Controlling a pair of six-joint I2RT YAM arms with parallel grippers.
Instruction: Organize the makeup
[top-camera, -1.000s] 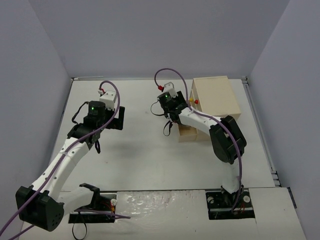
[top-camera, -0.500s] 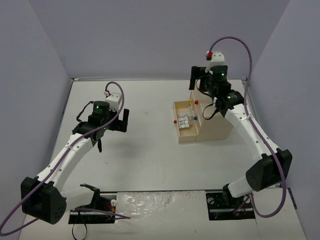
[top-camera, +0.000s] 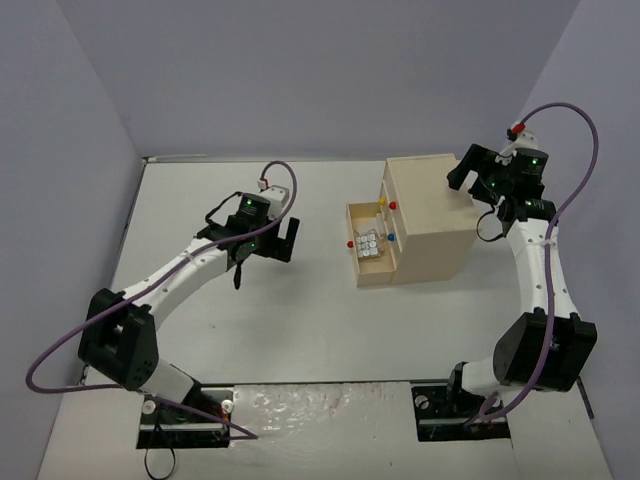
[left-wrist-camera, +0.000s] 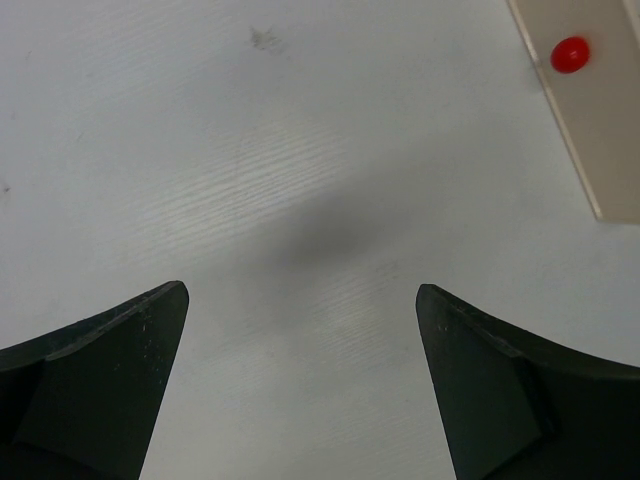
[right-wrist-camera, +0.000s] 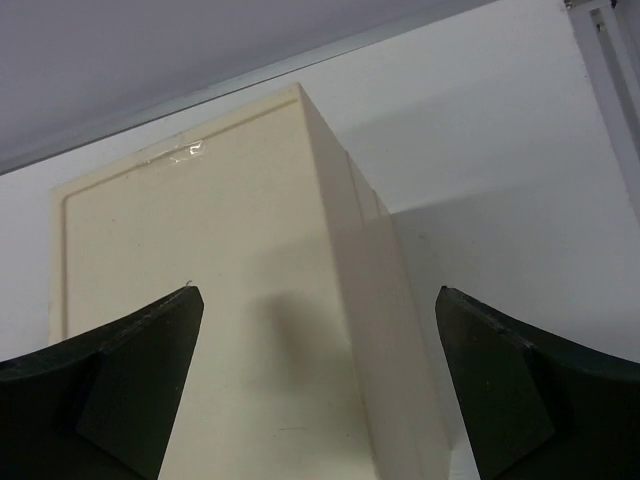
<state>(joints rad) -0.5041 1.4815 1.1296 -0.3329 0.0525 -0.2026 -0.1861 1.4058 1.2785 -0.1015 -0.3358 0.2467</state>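
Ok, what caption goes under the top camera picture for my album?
An eyeshadow palette lies in the wooden box's open drawer; left pincer and right pincer hover open, empty.

lab bench; plain walled table (top-camera: 300, 320)

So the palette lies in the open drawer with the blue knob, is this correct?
Not quite: the palette lies in the open drawer, but its knob is red, not blue. The top external view shows it.
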